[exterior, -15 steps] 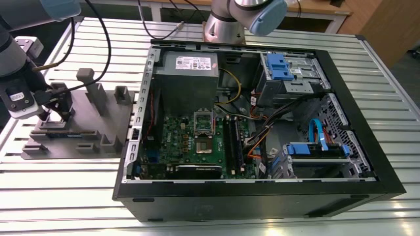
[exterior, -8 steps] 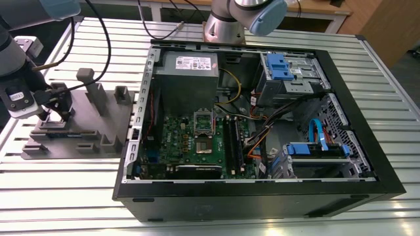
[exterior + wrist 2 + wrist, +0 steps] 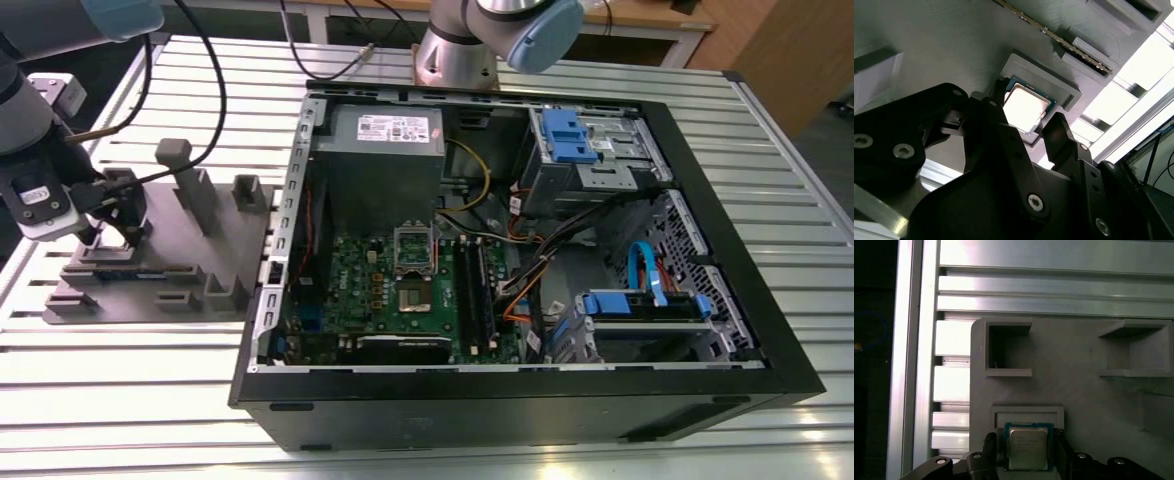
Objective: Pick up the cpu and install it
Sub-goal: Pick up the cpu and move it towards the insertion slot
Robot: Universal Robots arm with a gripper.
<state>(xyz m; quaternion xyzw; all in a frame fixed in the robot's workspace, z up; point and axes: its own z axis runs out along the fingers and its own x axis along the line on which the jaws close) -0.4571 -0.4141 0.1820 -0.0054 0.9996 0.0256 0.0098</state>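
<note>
Gripper (image 3: 1025, 117) straddles the cpu (image 3: 1027, 447) seated in the grey holder (image 3: 1079, 390) — jaws spread just wider, holding nothing — apparently lined up to pinch its edges.

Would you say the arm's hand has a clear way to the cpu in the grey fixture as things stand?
Probably yes: the cpu lies uncovered in its recess in the grey fixture, and the hand hangs open over it, a finger on either side.

Brightly lit ribbed metal table (image 3: 134, 400), with wooden furniture (image 3: 787, 55) behind it
</note>
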